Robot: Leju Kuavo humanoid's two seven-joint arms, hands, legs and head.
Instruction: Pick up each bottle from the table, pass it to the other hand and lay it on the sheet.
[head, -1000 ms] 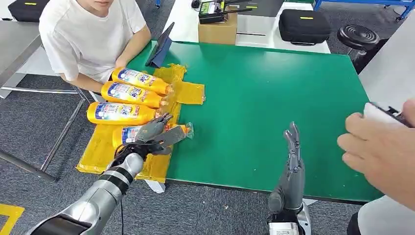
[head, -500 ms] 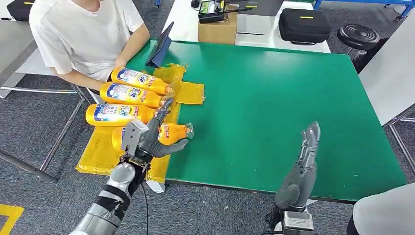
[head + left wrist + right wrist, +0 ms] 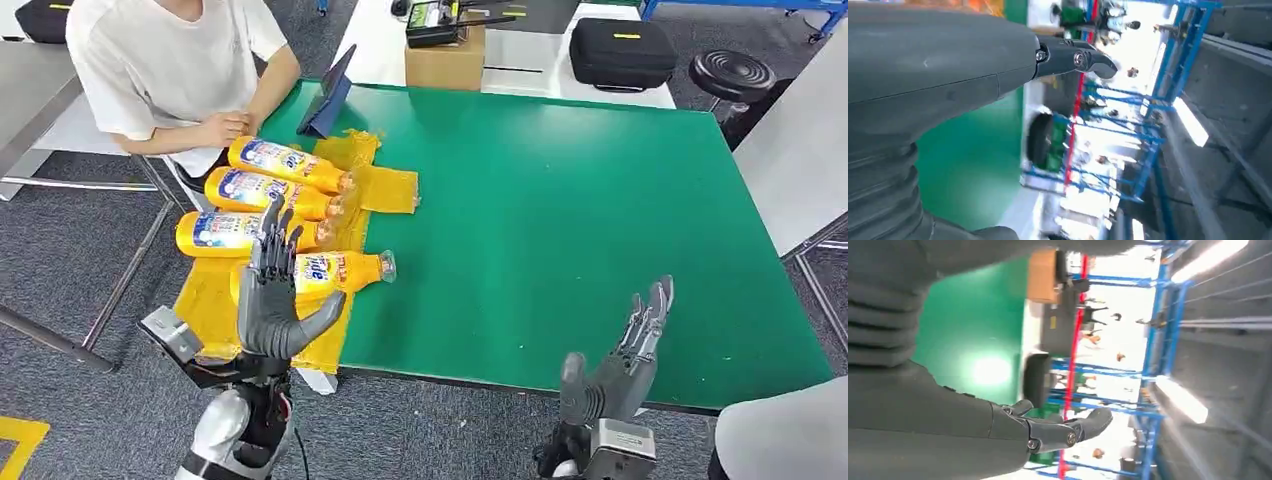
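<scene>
Looking down from the head camera, I see four orange plastic bottles with blue-and-white labels lying on their sides on the crinkled yellow sheet [image 3: 205, 300], which covers the near left corner of the green counter [image 3: 560, 200]. The farthest bottle [image 3: 288, 163], the second bottle [image 3: 262, 190] and the third bottle [image 3: 225, 231] lie side by side in a row, caps pointing toward the counter's middle. The nearest bottle [image 3: 345, 269] lies just past them, its clear cap over the sheet's edge by the bare green.

My left hand [image 3: 272, 300] is raised upright in front of that nearest bottle, fingers [image 3: 272, 240] spread and holding nothing; from this angle it overlaps the bottle's label, and I cannot tell whether it touches. My right hand [image 3: 625, 355] stands at the counter's near edge, well apart from the bottles, fingers extended upward and released.

The left wrist camera gives me what the head view cannot: the thick grey thumb [image 3: 1073, 57] close up, straight, with nothing against it and green counter behind. The right wrist camera likewise shows its thumb [image 3: 1068, 430] free of any object, plus the brown cardboard box [image 3: 1042, 275] at the counter's far end.

A person in a white shirt [image 3: 170, 60] sits at the far left corner, a hand resting by the farthest bottle.
</scene>
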